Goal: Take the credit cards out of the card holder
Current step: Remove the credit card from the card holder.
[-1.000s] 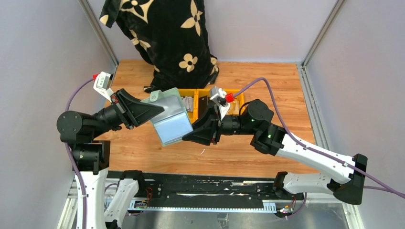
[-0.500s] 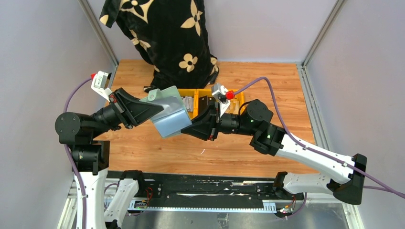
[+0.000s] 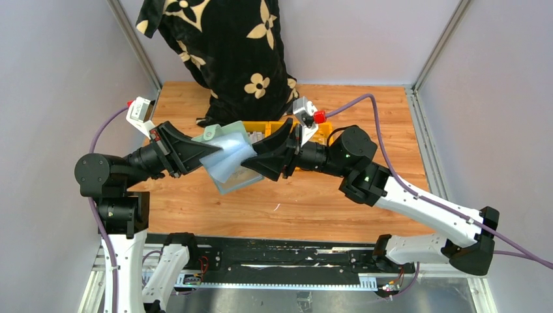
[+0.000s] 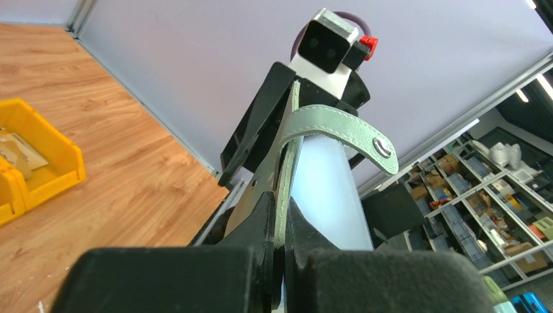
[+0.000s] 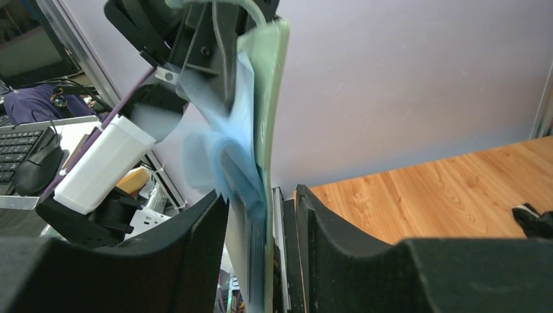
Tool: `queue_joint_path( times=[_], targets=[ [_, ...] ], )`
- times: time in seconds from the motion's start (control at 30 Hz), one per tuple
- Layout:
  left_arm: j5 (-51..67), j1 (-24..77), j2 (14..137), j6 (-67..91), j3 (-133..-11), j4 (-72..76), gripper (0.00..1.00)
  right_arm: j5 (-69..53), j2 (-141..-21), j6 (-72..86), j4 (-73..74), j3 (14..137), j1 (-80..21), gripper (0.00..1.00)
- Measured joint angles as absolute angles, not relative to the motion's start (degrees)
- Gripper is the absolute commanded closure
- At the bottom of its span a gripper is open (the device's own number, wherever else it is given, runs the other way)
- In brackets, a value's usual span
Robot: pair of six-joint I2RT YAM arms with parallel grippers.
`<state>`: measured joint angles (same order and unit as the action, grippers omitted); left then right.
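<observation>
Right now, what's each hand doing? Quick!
Left hand: closed, holding the wallet.
Right hand: open, fingers either side of the wallet's edge.

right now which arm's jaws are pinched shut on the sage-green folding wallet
The left arm's jaws grip the wallet; the right arm's only straddle it, open.

Nothing legible here, tbh. The left arm's wrist camera has a small greenish mark on it, but from the top view it's just a smudge. The keyboard off in the right wrist view is too blurry to read. The card holder and its snap tab show no lettering I can make out.
</observation>
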<state>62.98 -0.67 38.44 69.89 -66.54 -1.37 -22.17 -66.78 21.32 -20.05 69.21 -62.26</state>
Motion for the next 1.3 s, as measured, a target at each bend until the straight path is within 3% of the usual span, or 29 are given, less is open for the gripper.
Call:
queue_joint_path(
  times=[0.37, 0.53, 0.6, 0.67, 0.7, 0.8, 0.93, 1.1, 1.3],
  targets=[
    [64.7, -0.7, 38.6, 70.3, -66.5, -1.4, 1.0, -24.5, -69.1, 22.0, -22.5, 71.8, -62.3, 0.61],
    [65.3, -0.7, 38.6, 70.3, -66.5, -1.4, 1.0, -25.4, -69.7, 23.4, -23.3, 71.9, -62.3, 0.79],
    [65.3, -0.7, 38.6, 70.0, -66.5, -1.4, 0.86, -25.6, -69.9, 24.3, -23.3, 72.3, -62.3, 0.9],
    [65.3, -0.7, 38.6, 69.1, -66.5, -1.4, 0.54, -25.6, -70.1, 24.7, -23.0, 72.9, -62.3, 0.94],
    [65.3, -0.7, 38.6, 68.6, -66.5, -1.4, 0.43, -25.5, -70.1, 25.0, -22.4, 73.3, -62.3, 0.95],
    [65.7, -0.6, 38.9, 65.9, -67.3, -3.4, 0.28, -24.6, -70.0, 24.9, -20.9, 73.5, -62.2, 0.96],
    [65.5, -0.6, 39.9, 59.4, -71.5, -9.3, 0.28, -22.9, -69.1, 24.8, -18.1, 73.5, -62.0, 0.96],
    [66.5, -0.6, 37.8, 53.5, -71.2, -10.9, 0.34, -22.5, -67.9, 24.9, -16.4, 73.5, -62.0, 0.96],
    [66.8, -0.6, 34.8, 41.8, -70.1, -18.9, 0.57, -24.1, -68.6, 26.4, -14.9, 75.1, -62.0, 0.96]
  ],
)
